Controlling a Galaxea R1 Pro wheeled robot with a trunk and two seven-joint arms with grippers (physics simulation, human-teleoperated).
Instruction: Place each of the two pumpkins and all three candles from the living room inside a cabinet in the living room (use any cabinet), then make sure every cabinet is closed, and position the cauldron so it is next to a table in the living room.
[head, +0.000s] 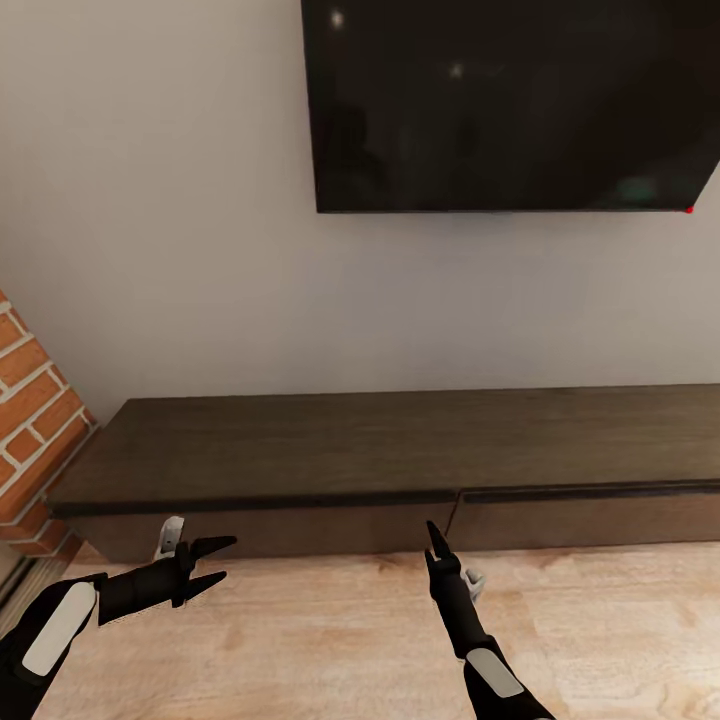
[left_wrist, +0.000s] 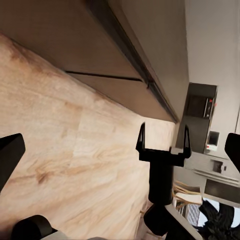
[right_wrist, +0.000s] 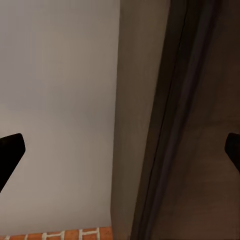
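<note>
The cabinet is a long low dark-brown unit under the wall TV, and both drawer fronts in view are shut. Its top is bare. My left gripper hovers open over the wood floor just before the left drawer front, holding nothing. My right gripper points at the seam between the two fronts and is open too; the left wrist view shows its two fingers spread apart. The right wrist view looks along the cabinet edge and the wall. The pumpkins, candles, cauldron and table are out of view.
A black TV hangs on the pale wall above the unit. A red brick surround juts out at the cabinet's left end. Light wood floor runs in front. Far off in the left wrist view stand kitchen appliances.
</note>
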